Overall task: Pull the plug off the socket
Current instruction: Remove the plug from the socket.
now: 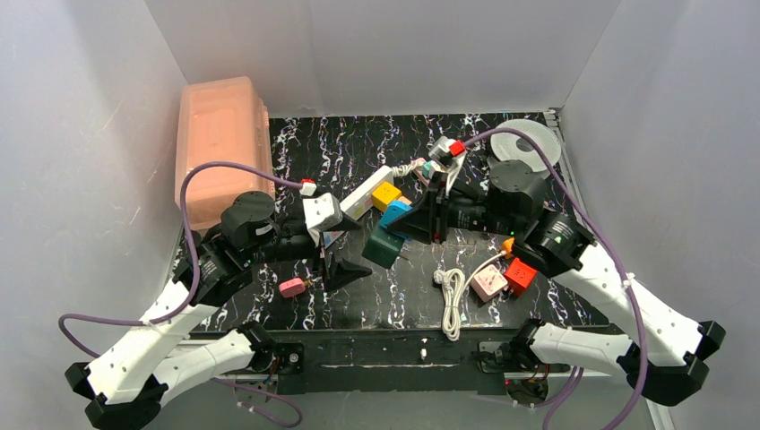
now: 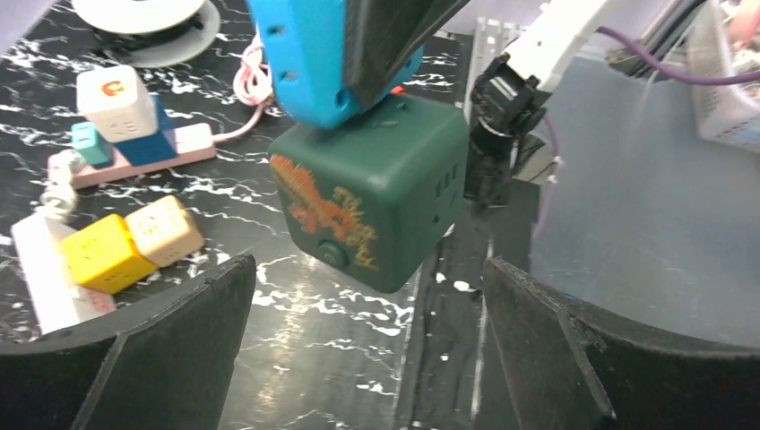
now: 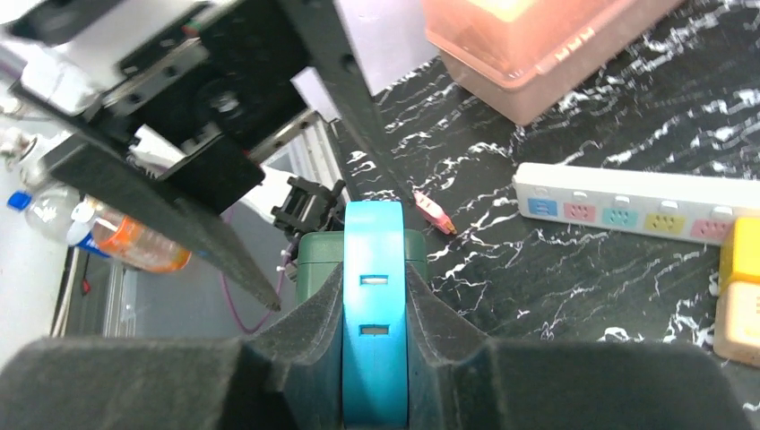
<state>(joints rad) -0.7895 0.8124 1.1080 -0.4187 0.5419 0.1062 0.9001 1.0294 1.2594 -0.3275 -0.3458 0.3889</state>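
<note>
Above the counter (image 1: 358,148), noted right gripper (image 3: 375,305) clamped on blue plug (image 2: 309,63), green cube adapter (image 2: 376,193) hanging off it, left gripper (image 2: 369,296) gaping empty either side. Could shed adapter through loose fit.

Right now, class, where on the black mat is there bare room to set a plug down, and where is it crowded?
Bare: the near strip of mat between the small pink plug and the coiled white cable; also the far strip between the pink box and the socket. Crowded: the centre, around the green cube and blue plug.
</note>
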